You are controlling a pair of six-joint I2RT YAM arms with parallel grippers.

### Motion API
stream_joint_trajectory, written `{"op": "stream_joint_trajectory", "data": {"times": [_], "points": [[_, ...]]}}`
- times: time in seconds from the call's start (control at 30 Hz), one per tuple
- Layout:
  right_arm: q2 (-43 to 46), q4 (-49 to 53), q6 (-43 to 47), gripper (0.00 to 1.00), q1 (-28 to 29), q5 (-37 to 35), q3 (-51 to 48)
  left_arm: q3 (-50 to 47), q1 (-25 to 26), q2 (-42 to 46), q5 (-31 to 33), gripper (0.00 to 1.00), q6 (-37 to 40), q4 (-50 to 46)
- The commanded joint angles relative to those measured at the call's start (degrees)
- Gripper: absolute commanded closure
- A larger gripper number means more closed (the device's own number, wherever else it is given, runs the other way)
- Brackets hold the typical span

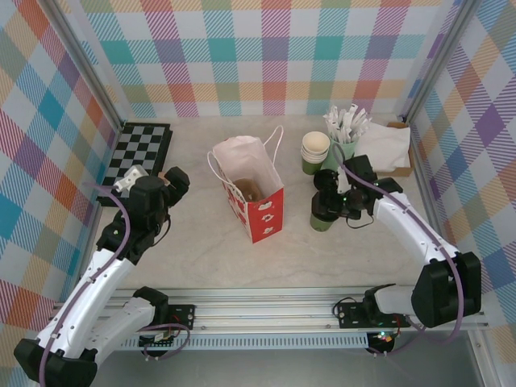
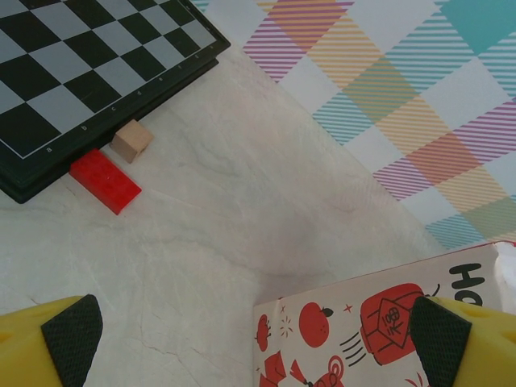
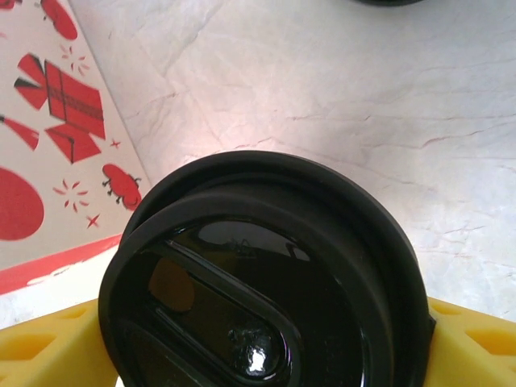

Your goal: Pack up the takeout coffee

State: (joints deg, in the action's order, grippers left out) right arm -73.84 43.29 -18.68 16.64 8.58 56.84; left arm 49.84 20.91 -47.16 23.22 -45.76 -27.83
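Two risks for you here. Your right fingers are letting go of the takeout coffee, right of the table's middle, beside the paper bag; a knock could tip or spill it. Your left fingers, spread wide by the bag's left side, could knock it over.

I see bright, even overhead light w/ soft shadows beside the bag. On the takeout coffee nr it: glare spot, blurry rim.
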Motion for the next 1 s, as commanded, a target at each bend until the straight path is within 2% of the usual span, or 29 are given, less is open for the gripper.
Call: {"op": "stream_joint_trajectory", "data": {"times": [0.0,0.43,0.63,0.8,0.97], "points": [[1.18,0.9,-1.3,0.18,1.39,-0.12,-0.84,2.01,-0.59,0.38,0.55,0.0,-0.75,-1.12],[-0.04,-0.02,0.31,0.16,5.66,-4.35,-2.84,1.9,-0.6,0.17,0.33,0.0,-1.0,-0.81],[0.54,-0.12,-0.04,0.1,6.12,-5.45,-4.29,1.64,-0.6,0.05,0.55,0.0,-1.05,-0.88],[0.9,3.8,-0.03,0.0,6.12,-5.35,-2.33,1.66,-0.6,-0.04,0.44,0.0,-1.02,-0.86],[-1.35,13.83,-3.52,0.0,6.12,-7.93,2.81,1.58,-0.6,-0.13,0.86,0.0,-1.01,-1.41]]}}
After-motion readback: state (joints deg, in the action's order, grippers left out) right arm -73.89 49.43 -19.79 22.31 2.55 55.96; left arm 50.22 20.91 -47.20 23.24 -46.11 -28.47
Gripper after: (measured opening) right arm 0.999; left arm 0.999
